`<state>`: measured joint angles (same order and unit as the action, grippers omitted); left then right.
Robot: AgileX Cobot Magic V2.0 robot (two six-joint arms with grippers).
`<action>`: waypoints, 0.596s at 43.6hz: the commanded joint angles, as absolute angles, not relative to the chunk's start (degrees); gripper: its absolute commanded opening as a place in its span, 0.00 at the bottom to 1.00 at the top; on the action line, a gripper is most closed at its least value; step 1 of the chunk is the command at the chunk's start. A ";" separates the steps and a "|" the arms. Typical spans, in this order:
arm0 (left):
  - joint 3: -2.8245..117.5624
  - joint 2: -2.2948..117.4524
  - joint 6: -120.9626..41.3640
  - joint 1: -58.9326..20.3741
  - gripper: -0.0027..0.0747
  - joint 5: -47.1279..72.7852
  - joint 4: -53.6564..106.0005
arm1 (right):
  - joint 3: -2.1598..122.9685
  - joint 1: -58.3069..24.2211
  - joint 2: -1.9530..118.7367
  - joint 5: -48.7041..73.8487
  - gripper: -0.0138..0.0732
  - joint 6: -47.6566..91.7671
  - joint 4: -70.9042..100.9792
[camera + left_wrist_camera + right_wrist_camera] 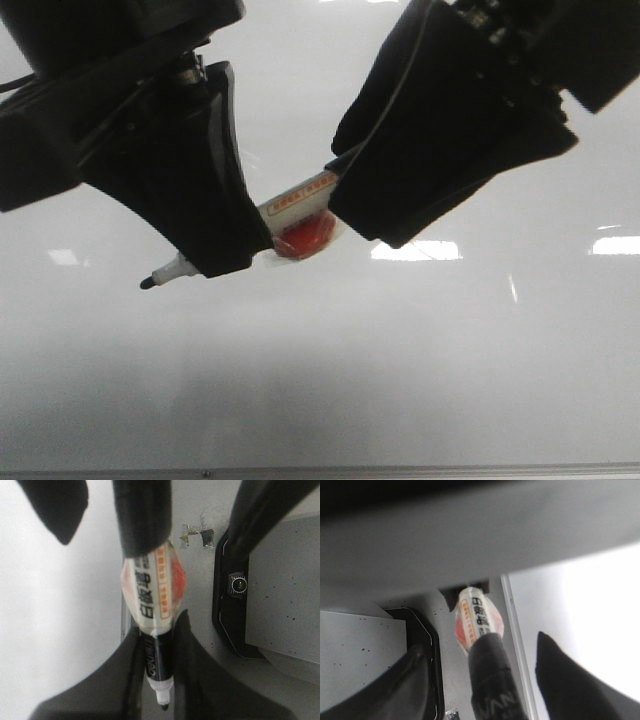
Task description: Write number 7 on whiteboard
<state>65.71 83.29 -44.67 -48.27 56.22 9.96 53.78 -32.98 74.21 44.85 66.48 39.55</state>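
The whiteboard (420, 340) fills the front view, glossy pale grey with bright reflections. No number 7 shows on it. A marker (300, 197) with a white and orange label and a loose clear wrap with a red patch hangs slanted above the board, its bare black tip (148, 283) pointing down-left. My left gripper (225, 262) is shut on the marker's front part, as the left wrist view (159, 645) shows. My right gripper (350, 205) is open, its fingers standing apart on both sides of the marker's dark rear end (490, 680).
The board's thin metal bottom edge (320, 470) runs along the front. Beside the board, on the grey table, lies a black-rimmed grey panel (280, 595), also in the right wrist view (365, 655). Tape scraps (197, 535) stick to the table.
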 commanded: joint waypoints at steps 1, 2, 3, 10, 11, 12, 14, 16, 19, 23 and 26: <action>67.58 81.55 -44.79 -48.78 0.01 53.71 11.06 | 55.79 -33.03 73.11 43.44 0.57 67.15 42.02; 67.58 81.55 -44.79 -48.78 0.01 53.71 11.06 | 55.79 -33.03 73.11 43.44 0.52 67.15 42.02; 67.58 81.55 -44.79 -48.78 0.01 53.71 11.06 | 55.79 -33.03 73.11 43.50 0.47 67.15 42.02; 67.58 81.55 -44.79 -48.78 0.01 53.71 11.06 | 55.79 -33.03 73.11 43.50 0.22 67.15 42.02; 67.58 81.55 -44.79 -48.78 0.01 53.71 11.06 | 55.79 -33.03 73.11 43.50 0.20 67.15 42.02; 67.58 81.55 -44.79 -48.78 0.02 53.71 11.06 | 55.79 -33.03 73.11 43.50 0.17 67.15 42.02; 67.58 81.55 -44.79 -48.78 0.05 53.71 11.06 | 55.69 -32.98 73.11 43.42 0.12 67.15 42.02; 67.58 81.55 -44.79 -48.78 0.13 53.71 11.06 | 55.69 -32.98 73.11 43.41 0.08 67.15 42.02; 67.58 81.55 -44.79 -48.78 0.28 53.61 11.06 | 55.69 -32.93 73.11 43.41 0.03 67.09 42.02; 67.96 81.27 -43.49 -48.78 0.48 53.59 10.75 | 55.69 -32.93 73.11 43.28 0.02 66.51 42.02; 68.50 80.47 -41.39 -48.51 0.54 54.05 9.62 | 55.69 -32.84 72.81 43.01 0.02 66.01 42.02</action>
